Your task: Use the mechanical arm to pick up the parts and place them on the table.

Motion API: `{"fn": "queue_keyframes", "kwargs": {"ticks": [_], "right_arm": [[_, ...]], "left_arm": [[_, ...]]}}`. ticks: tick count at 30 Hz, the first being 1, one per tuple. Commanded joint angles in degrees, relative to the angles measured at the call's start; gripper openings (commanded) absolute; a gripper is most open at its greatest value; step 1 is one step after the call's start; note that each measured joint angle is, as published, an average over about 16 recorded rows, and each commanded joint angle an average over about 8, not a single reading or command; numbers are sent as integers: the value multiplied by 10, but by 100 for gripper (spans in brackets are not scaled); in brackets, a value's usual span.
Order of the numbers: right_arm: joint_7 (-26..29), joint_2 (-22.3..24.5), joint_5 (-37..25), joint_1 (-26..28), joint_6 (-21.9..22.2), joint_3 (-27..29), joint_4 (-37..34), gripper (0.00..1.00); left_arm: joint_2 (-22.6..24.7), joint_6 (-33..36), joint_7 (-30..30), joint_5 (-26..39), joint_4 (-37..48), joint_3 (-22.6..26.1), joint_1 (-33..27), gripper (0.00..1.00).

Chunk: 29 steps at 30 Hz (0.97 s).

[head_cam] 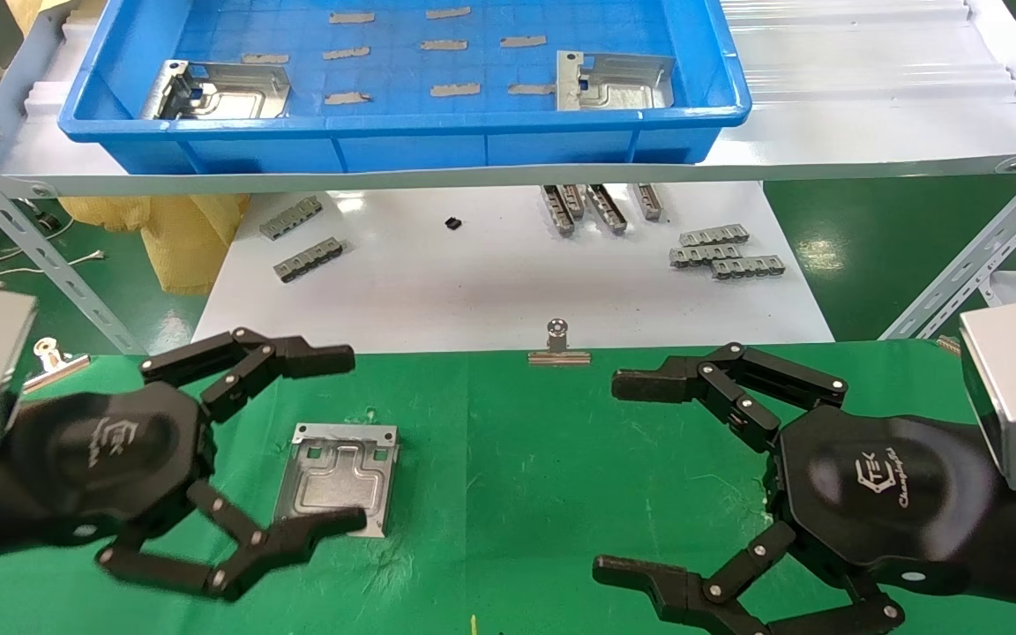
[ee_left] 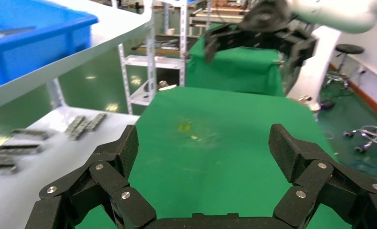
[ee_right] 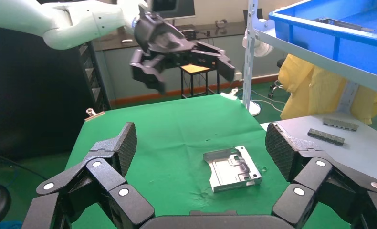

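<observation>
One silver part (head_cam: 338,479) lies flat on the green table (head_cam: 517,459), left of centre, and also shows in the right wrist view (ee_right: 232,168). Two more parts (head_cam: 217,91) (head_cam: 616,81) rest in the blue tray. My left gripper (head_cam: 345,439) is open and empty, raised above the cloth by the lying part; its wrist view shows the left gripper (ee_left: 203,143) over bare green cloth. Over the cloth's right half, my right gripper (head_cam: 616,476) is open and empty too. In the right wrist view the right gripper (ee_right: 201,143) faces the part from a distance.
The blue tray (head_cam: 402,132) sits on a raised shelf at the back, with several flat grey slips in it. Small toothed strips (head_cam: 724,251) lie on the white tabletop beneath. A binder clip (head_cam: 558,348) holds the cloth's far edge. Slanted shelf struts (head_cam: 967,265) flank both sides.
</observation>
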Motion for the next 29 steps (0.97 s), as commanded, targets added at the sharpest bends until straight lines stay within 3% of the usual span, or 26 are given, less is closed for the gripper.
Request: {"fn": "queue_keyframes", "kwargs": {"ticks": [1,11,29], "right_arm": [[0,0,0,0,0,0,0,100],[0,0,0,0,0,0,0,100],[0,0,0,0,0,0,0,100]], "left_arm": [[-8,-2,-16,-5,-28,-11,13,100],[-27,-6,-52,-20,-101,-38,45,100],[-23,-6,-46,-17,-83,-32,38,100]]}}
